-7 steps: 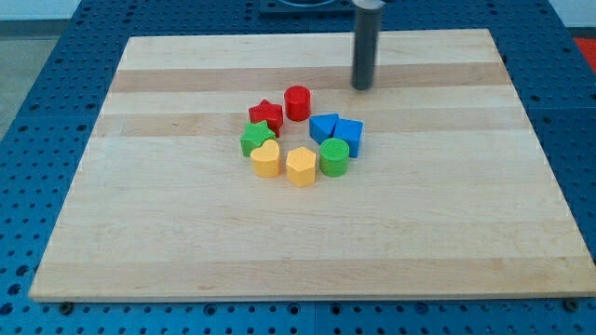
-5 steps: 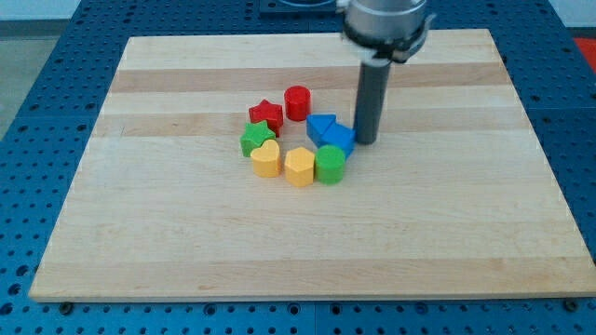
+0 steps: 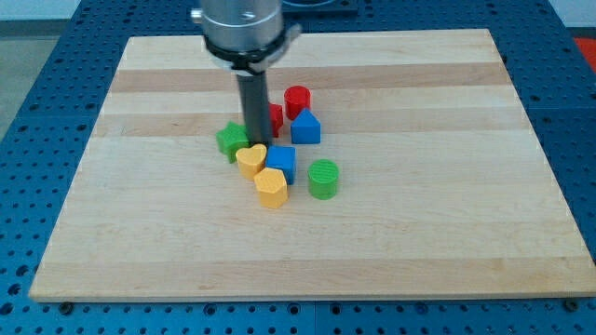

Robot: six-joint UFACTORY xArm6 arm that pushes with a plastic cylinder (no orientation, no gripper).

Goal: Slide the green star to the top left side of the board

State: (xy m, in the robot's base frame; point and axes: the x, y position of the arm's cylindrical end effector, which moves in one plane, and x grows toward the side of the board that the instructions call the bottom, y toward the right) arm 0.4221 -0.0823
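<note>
The green star (image 3: 231, 140) lies left of the middle of the wooden board (image 3: 428, 233). My tip (image 3: 254, 144) stands just right of the star, touching or nearly touching it, above the yellow heart (image 3: 250, 160). The rod hides most of the red star (image 3: 275, 117) behind it.
A red cylinder (image 3: 298, 100) and a blue triangular block (image 3: 305, 127) lie right of the rod. A blue block (image 3: 281, 162), a yellow hexagon (image 3: 271, 187) and a green cylinder (image 3: 323, 179) lie below them. The board's top left corner (image 3: 140, 51) is far from the cluster.
My tip swept from the view's right of the cluster leftward through it. The blocks scattered: the green star shifted left, a blue block moved down-left, the green cylinder moved down.
</note>
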